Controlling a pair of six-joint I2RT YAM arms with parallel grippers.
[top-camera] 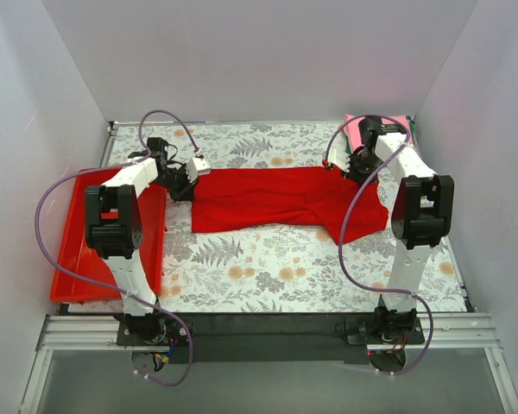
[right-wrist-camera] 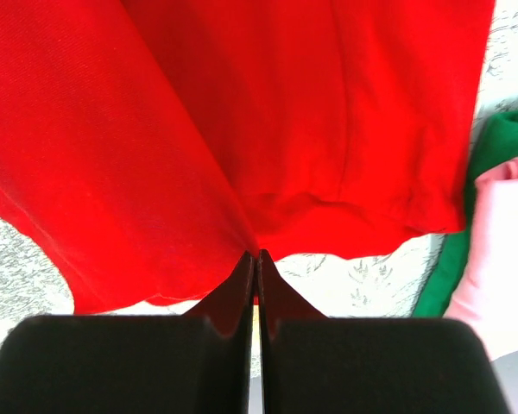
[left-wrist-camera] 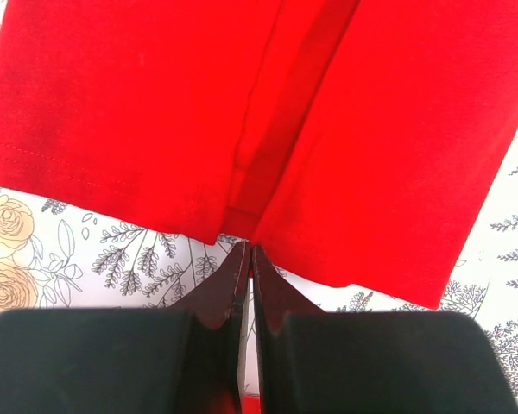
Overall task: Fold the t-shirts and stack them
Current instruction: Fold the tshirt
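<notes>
The bright red t-shirt lies across the floral table, folded lengthwise into a long band. My left gripper is at its left end. In the left wrist view the gripper is shut, with its tips pinching the hem of the red shirt at a fold line. My right gripper is at the shirt's far right end. In the right wrist view the gripper is shut on the red cloth, whose creases run to its tips. The pink t-shirt lies on the dark green one at the back right corner.
A rigid red plastic tray stands along the left edge, partly under the left arm. White walls close in the table on three sides. The pink shirt lies right beside the red shirt's end.
</notes>
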